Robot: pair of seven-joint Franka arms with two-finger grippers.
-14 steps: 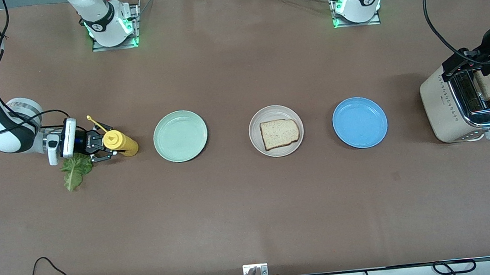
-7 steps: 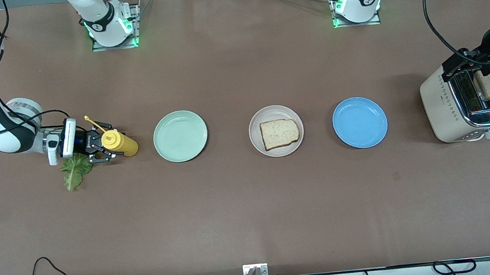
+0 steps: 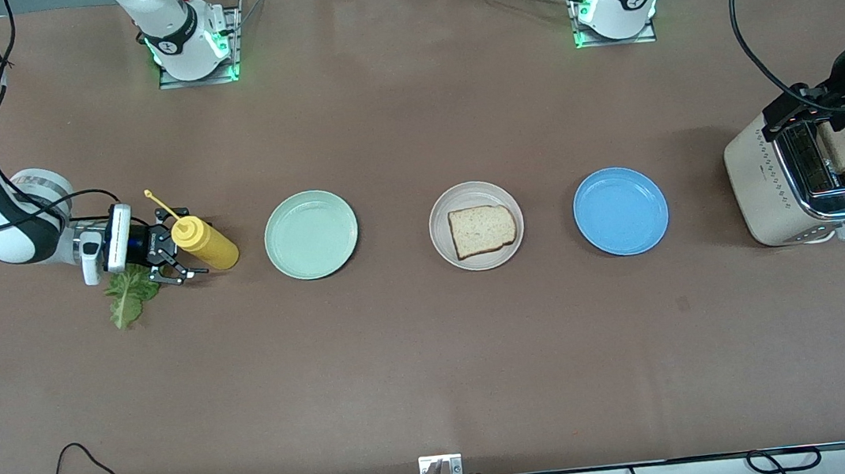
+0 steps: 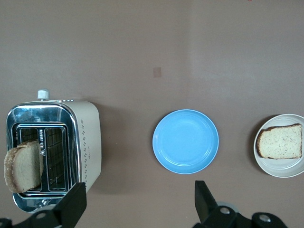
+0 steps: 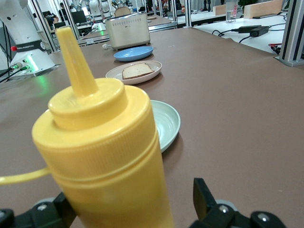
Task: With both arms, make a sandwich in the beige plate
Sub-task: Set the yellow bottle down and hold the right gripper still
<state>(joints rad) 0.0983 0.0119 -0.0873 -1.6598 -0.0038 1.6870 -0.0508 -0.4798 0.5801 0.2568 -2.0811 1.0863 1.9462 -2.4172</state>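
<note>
The beige plate (image 3: pixel 444 244) sits mid-table with one slice of bread (image 3: pixel 481 230) on it; the left wrist view shows the same plate (image 4: pixel 280 167) and slice (image 4: pixel 280 142). A second slice (image 3: pixel 843 148) stands up out of the toaster (image 3: pixel 759 187). A green lettuce leaf (image 3: pixel 128 294) lies on the table under my right wrist. My right gripper (image 3: pixel 185 244) lies level and open around an upright yellow squeeze bottle (image 5: pixel 102 152), with a gap beside one finger (image 5: pixel 204 202). My left gripper (image 4: pixel 138 209) hangs open high over the table between the toaster (image 4: pixel 85 137) and the blue plate (image 4: pixel 185 141).
A mint-green plate (image 3: pixel 311 234) lies between the yellow bottle (image 3: pixel 210 247) and the beige plate. A blue plate (image 3: pixel 620 211) lies between the beige plate and the toaster. The plates, bottle and toaster form one row across the table.
My right gripper has opened off the yellow bottle. The bottle stays standing. The left arm has not moved.
</note>
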